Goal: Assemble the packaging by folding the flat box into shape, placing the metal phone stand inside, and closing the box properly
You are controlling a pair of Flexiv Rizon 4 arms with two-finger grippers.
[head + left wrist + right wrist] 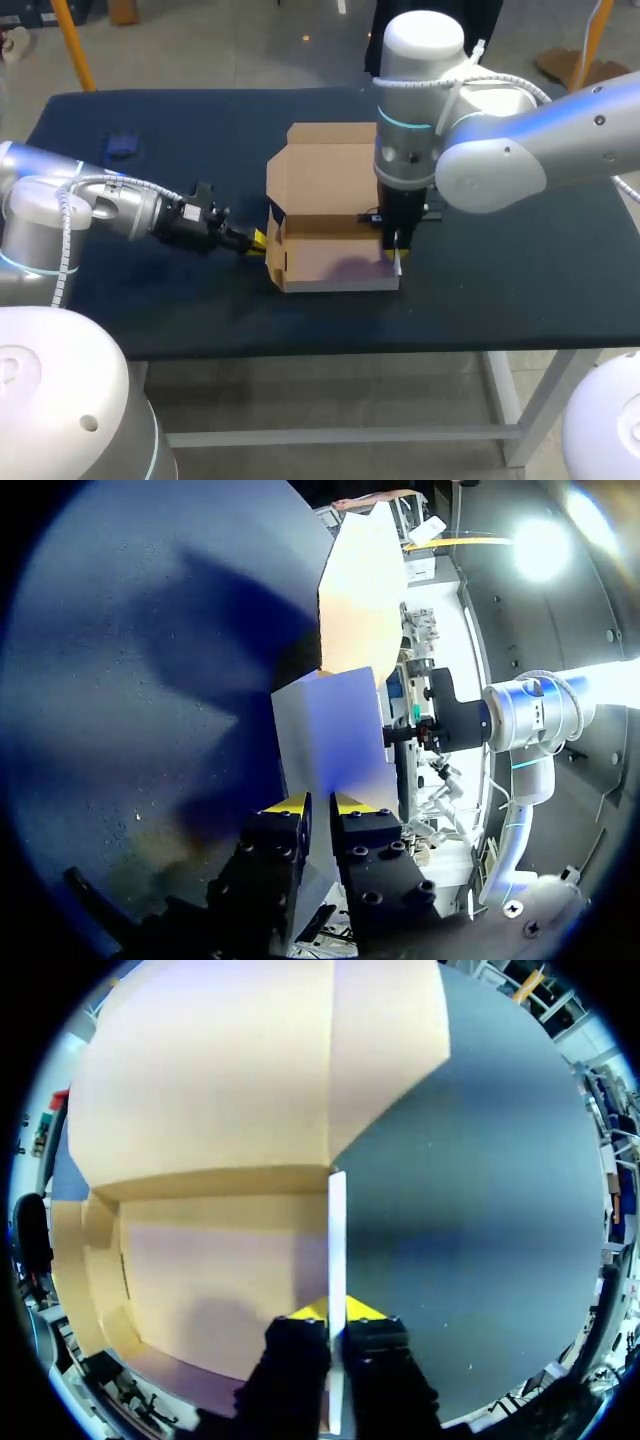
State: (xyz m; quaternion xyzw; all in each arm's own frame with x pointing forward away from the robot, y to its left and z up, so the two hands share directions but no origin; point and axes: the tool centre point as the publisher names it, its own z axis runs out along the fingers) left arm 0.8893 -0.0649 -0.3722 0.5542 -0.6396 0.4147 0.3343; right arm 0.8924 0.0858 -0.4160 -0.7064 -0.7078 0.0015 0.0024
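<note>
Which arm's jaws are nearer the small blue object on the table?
Left. The left arm touches the cardboard box's left wall, nearer the blue object; right arm pinches its right wall.

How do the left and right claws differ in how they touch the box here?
The left claw reaches in level from the side and touches the outside of the left wall of the box; the right claw points straight down onto the right wall. Only the right one is shut on a wall, one finger on each face.

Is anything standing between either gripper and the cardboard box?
Nothing visible stands between them. The left gripper is part open against the left wall of the box, and the right gripper is shut on its right wall.
</note>
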